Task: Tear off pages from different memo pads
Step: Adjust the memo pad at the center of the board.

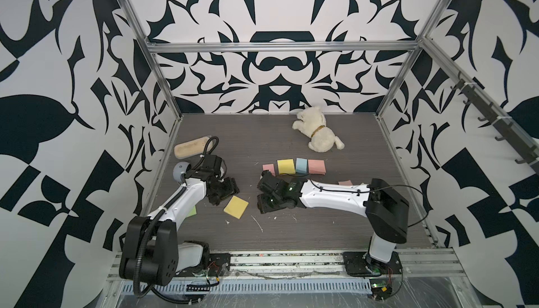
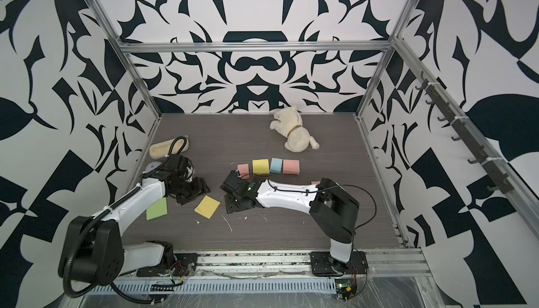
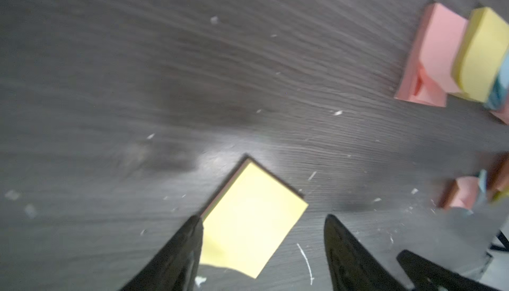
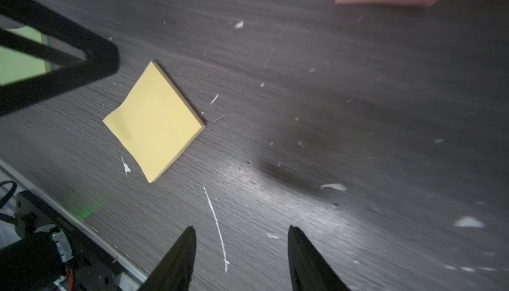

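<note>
L hand [image 3: 262,217] spread wide, empty (yellow pad [image 3: 248,207] just beside); R hand [image 4: 241,227] spread, empty.

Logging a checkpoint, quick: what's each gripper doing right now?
Left gripper: open, holding nothing.
Right gripper: open, holding nothing.

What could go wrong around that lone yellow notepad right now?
1. The yellow pad lies loose and nothing pins it, so pulling a page may drag the whole pad.
2. The left end effector and right end effector, both open, sit close together there and could bump.
</note>
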### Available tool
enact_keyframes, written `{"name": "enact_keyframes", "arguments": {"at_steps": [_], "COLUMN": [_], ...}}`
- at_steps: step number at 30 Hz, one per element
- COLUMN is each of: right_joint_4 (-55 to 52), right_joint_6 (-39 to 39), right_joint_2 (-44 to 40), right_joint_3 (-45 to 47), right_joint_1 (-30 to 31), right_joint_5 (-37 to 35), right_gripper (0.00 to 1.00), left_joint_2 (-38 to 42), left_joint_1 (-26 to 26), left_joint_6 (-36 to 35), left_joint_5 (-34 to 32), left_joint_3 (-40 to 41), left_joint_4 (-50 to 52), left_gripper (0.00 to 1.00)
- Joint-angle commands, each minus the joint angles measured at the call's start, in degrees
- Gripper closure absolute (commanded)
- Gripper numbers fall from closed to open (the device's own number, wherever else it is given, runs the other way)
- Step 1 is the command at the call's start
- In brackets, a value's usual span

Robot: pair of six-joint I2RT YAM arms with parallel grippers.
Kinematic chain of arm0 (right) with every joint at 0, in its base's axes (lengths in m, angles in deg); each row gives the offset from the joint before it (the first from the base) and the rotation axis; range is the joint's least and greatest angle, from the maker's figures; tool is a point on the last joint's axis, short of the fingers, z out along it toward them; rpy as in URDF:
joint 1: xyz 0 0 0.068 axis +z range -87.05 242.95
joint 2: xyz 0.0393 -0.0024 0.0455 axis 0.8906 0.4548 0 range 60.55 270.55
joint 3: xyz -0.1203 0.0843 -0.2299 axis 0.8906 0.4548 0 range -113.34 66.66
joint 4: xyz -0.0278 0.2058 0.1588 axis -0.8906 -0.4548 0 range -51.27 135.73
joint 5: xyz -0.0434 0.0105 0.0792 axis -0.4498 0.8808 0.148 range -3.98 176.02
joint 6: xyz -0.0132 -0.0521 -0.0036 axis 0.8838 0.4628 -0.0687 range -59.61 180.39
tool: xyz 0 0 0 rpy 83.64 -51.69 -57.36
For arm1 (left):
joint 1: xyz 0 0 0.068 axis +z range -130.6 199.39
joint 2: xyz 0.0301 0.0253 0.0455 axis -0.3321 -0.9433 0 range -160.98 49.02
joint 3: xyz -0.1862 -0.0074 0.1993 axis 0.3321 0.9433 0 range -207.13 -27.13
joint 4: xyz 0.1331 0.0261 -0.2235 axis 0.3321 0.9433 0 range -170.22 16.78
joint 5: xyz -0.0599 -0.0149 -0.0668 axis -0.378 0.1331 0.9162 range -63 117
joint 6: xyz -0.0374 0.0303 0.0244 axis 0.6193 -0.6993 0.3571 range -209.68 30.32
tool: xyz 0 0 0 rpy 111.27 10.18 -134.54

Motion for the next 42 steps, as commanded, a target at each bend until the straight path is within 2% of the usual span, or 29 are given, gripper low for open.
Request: {"name": "enact_keyframes", "arguments": {"at_steps": [1, 6, 12, 15, 19, 25, 31, 37, 42], "right_joint_4": [8.1, 11.0, 14.6, 16.7, 18.4, 17.6, 19.3, 22.1, 25.8], "right_joint_6": [-9.7, -14.5, -18.3, -20.4, -22.2, -22.9, -21.9, -20.0, -20.0], "right_joint_2": [2.3, 5.4, 7.9, 7.0, 4.4, 1.8, 2.3, 2.5, 1.7], "right_joint_3": [0.3, -0.5, -0.9, 1.5, 5.3, 7.3, 6.3, 5.5, 7.1], "right_joint_1": [0.8, 0.9, 0.4, -0.2, -1.2, -1.6, -1.8, -1.9, -2.1], "right_joint_5": [3.3, 5.5, 8.4, 9.0, 7.8, 5.5, 6.9, 8.4, 8.8], "right_gripper": [0.43, 0.41, 0.41, 0.41, 0.43, 0.47, 0.59, 0.66, 0.82], "left_joint_2": [2.0, 1.2, -2.6, -1.8, 1.8, 3.8, 4.8, 3.8, 4.9], "left_joint_1": [1.5, 1.7, 1.0, -0.4, -4.0, -7.4, -8.1, -9.9, -10.3], "left_joint_6": [5.4, 9.1, 12.7, 16.1, 21.9, 25.7, 26.3, 26.9, 27.3], "left_joint_5": [-8.7, -8.9, 5.7, 8.7, 10.7, 10.6, 11.1, 13.0, 13.8], "left_joint_3": [1.0, 6.0, 9.1, 12.2, 15.2, 16.7, 17.4, 16.7, 16.9], "left_joint_4": [0.0, -2.7, -10.4, -12.8, -16.2, -17.1, -17.8, -20.0, -20.5], "left_gripper": [0.26, 0.25, 0.33, 0.4, 0.44, 0.47, 0.48, 0.5, 0.5]}}
